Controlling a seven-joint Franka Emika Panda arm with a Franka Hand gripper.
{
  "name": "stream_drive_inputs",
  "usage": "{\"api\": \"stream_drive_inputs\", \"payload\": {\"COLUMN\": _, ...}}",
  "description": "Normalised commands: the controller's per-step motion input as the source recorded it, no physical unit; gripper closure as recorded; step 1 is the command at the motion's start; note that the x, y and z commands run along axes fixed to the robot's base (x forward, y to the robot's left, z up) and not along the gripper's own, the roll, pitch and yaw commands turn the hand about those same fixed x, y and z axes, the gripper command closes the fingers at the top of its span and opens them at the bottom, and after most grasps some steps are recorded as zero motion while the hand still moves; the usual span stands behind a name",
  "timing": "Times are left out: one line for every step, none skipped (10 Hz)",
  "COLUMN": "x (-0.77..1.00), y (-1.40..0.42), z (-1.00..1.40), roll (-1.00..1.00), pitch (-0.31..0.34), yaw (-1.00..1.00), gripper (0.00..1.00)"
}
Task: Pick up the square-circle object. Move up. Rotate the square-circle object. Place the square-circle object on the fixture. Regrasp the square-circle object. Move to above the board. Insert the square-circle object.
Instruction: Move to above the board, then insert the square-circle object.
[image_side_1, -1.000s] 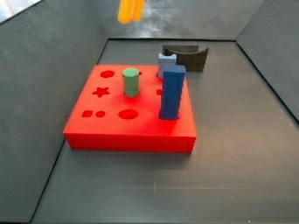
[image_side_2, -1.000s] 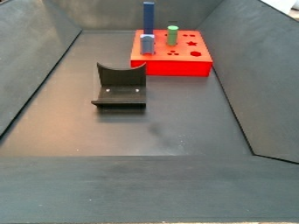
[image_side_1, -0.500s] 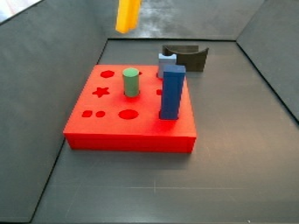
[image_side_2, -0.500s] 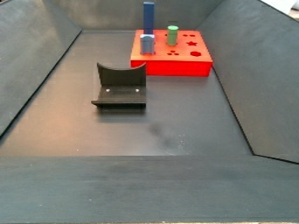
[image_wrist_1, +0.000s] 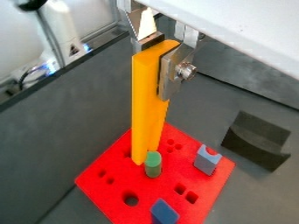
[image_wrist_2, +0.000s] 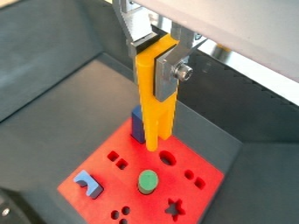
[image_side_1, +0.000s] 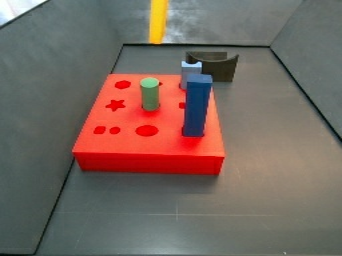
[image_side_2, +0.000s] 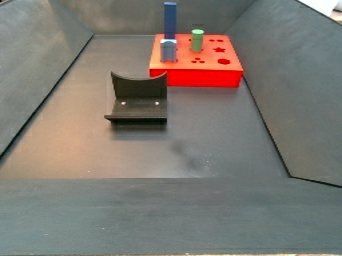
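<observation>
Compared with the earlier side view, the square-circle object now sits further right along the top edge and hangs vertical. Both wrist views show the end effector clamped on its upper end, silver fingers flat against the smooth yellow-orange bar, above the glossy red board. The side views show the dark, curved-backed fixture standing apart from the board; one does not show the object at all.

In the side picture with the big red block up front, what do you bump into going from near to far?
The red board → the tall blue square peg → the fixture. The gripper isn't visible here; in both wrist views it holds the square-circle object above the board.
</observation>
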Motion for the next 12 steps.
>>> {"api": "stream_drive_inputs", "payload": {"x": -0.04, "y": 0.01, "z": 0.00, "roll": -0.02, "pitch": -0.156, "yaw": 0.26, "gripper": 1.00}}
{"api": "stream_drive_inputs", "payload": {"x": -0.03, "y": 0.00, "z": 0.00, "roll": 0.00, "pitch": 0.000, "yaw": 0.00, "gripper": 1.00}}
{"api": "stream_drive_inputs", "payload": {"x": -0.23, "y": -0.05, "z": 0.07, "roll": 0.00, "pitch": 0.000, "yaw": -0.26, "gripper": 1.00}}
{"api": "stream_drive_inputs", "payload": {"x": -0.19, "y": -0.17, "z": 0.11, "roll": -0.02, "pitch": -0.073, "yaw": -0.73, "gripper": 1.00}}
{"api": "stream_drive_inputs", "payload": {"x": 0.00, "y": -0.02, "z": 0.00, "roll": -0.08, "pitch": -0.101, "yaw": -0.95, "gripper": 1.00}}
{"api": "stream_drive_inputs", "payload": {"x": 0.00, "y": -0.01, "z": 0.00, "roll": -0.08, "pitch": -0.124, "yaw": -0.98, "gripper": 1.00}}
{"api": "stream_drive_inputs", "payload": {"x": 0.00, "y": -0.01, "z": -0.03, "roll": -0.07, "pitch": -0.110, "yaw": -1.00, "gripper": 1.00}}
{"api": "stream_drive_inputs", "payload": {"x": 0.00, "y": 0.00, "z": -0.26, "roll": -0.02, "pitch": -0.059, "yaw": -1.00, "gripper": 1.00}}
{"api": "stream_drive_inputs", "payload": {"x": 0.00, "y": 0.00, "z": -0.32, "roll": 0.00, "pitch": -0.026, "yaw": -1.00, "gripper": 1.00}}
{"api": "stream_drive_inputs", "payload": {"x": -0.01, "y": 0.00, "z": -0.34, "roll": 0.00, "pitch": -0.013, "yaw": -1.00, "gripper": 1.00}}
{"api": "stream_drive_inputs", "payload": {"x": 0.00, "y": 0.00, "z": -0.33, "roll": 0.00, "pitch": -0.003, "yaw": -1.00, "gripper": 1.00}}
{"api": "stream_drive_inputs", "payload": {"x": 0.00, "y": 0.00, "z": -0.25, "roll": 0.00, "pitch": 0.000, "yaw": -1.00, "gripper": 1.00}}
